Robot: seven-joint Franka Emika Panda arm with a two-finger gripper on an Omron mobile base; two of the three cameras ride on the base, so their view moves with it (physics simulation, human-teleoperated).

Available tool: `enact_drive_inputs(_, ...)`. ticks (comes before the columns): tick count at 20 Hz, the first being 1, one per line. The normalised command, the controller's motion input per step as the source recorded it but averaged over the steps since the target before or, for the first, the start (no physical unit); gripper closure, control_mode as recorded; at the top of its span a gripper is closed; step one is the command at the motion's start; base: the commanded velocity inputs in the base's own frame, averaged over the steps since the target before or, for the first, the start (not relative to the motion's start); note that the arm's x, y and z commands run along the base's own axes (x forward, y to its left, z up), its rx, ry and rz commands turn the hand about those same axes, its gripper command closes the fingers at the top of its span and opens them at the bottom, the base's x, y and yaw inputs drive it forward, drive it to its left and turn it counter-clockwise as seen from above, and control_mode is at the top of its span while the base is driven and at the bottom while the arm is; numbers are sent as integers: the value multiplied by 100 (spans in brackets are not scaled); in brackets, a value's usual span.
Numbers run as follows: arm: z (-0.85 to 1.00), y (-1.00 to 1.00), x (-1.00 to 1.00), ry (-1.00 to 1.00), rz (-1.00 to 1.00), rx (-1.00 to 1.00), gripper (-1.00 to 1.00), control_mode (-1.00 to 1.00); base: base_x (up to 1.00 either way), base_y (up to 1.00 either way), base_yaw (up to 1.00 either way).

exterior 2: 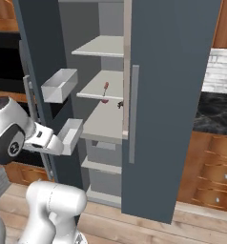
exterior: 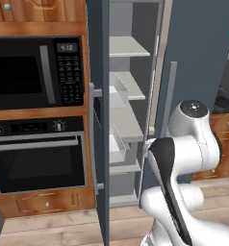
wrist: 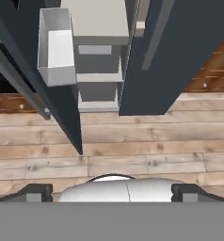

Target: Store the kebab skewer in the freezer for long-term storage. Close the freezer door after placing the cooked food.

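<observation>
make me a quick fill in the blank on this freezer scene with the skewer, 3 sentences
1. The kebab skewer lies on a ____ inside the freezer.
2. The freezer door with the white bins stands ____.
3. Left of the freezer, the black microwave sits ____ the wall oven.

Missing words: shelf; open; above

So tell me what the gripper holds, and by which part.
Nothing. The gripper is open and empty; the kebab skewer lies on a freezer shelf.
</observation>
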Motion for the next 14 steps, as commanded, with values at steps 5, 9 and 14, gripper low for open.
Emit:
enact_drive_inputs(5,4,100,1,-9,-4,-43,-100,-100,0,0,0)
enact_drive_inputs(9,0,100,31,-11,-11,-31,-100,-100,0,0,0)
enact_drive_inputs(14,16,75,71,33,0,-40,-100,-100,0,0,0)
